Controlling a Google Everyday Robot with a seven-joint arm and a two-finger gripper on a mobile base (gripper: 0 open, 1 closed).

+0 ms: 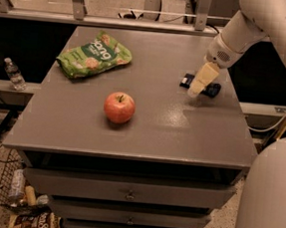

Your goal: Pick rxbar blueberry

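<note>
Navy rxbar blueberry (212,89) lies toward two o'clock on the grey table (156,132), its long axis running roughly nine to three. My gripper (197,87) hangs over its middle, tip slanting toward seven o'clock; how wide it stands I cannot tell

On the surface (156,137), the snack bag (93,54) lies at the back left, with the apple (119,107) nearer the front. The rxbar blueberry (213,89) lies at the right, with the claw (195,91) over its middle. A water bottle (13,73) stands off to the left.
</note>
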